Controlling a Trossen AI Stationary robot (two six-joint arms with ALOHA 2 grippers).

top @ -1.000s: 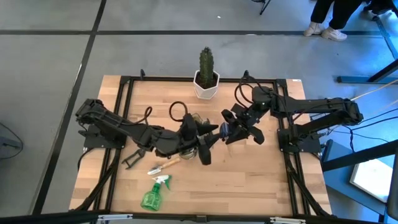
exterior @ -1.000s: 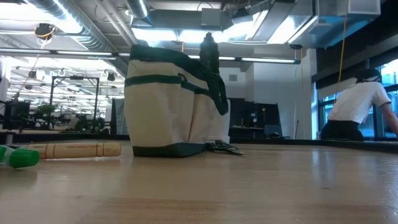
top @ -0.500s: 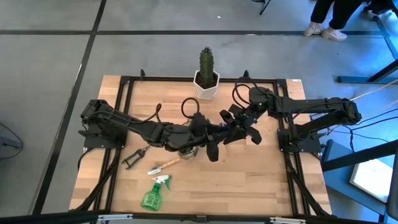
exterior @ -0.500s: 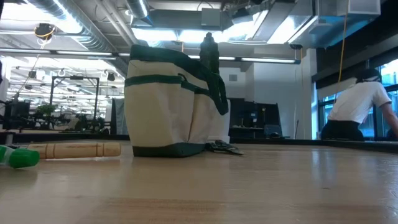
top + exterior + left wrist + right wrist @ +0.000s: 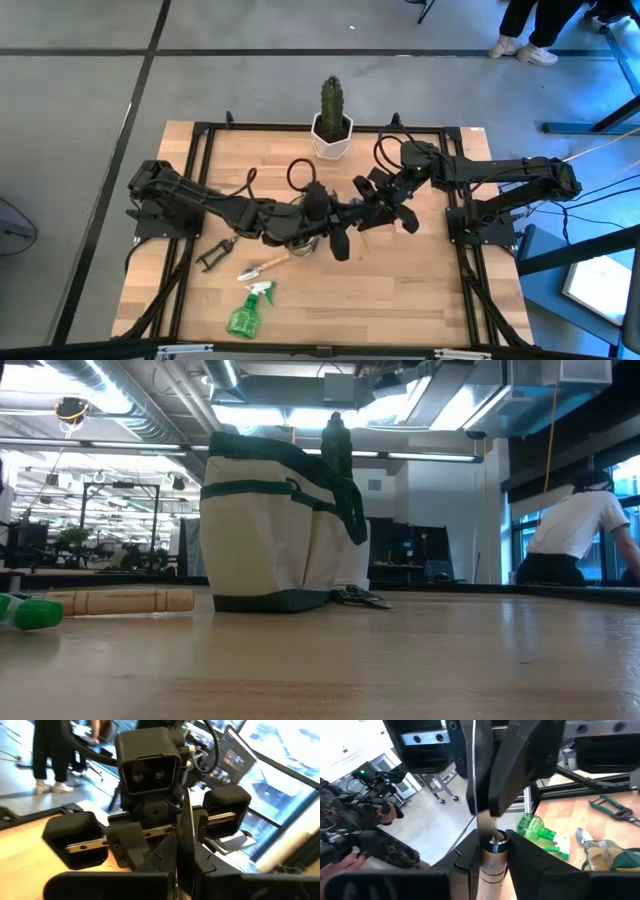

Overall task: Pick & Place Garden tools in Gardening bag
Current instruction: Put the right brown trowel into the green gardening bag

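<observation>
High view: left gripper [image 5: 335, 222] and right gripper [image 5: 372, 208] meet mid-tabletop [image 5: 400, 290], just right of the gardening bag [image 5: 300, 240]. Looks like a handover. Shears [image 5: 215, 253], loose trowel [image 5: 262, 265] and spray bottle [image 5: 245, 312] wait near-left; cactus [image 5: 331, 105] far, clear of the work.

Low view: bag upright; person [image 5: 575, 530] far right, beyond the tabletop.

Left wrist view: left fingers clenched on the held trowel [image 5: 186, 840] by its blade.

Right wrist view: right fingers grasp its wooden handle. Next, probably: right lets go, left carries it over the bag mouth, minding the loop handles.
</observation>
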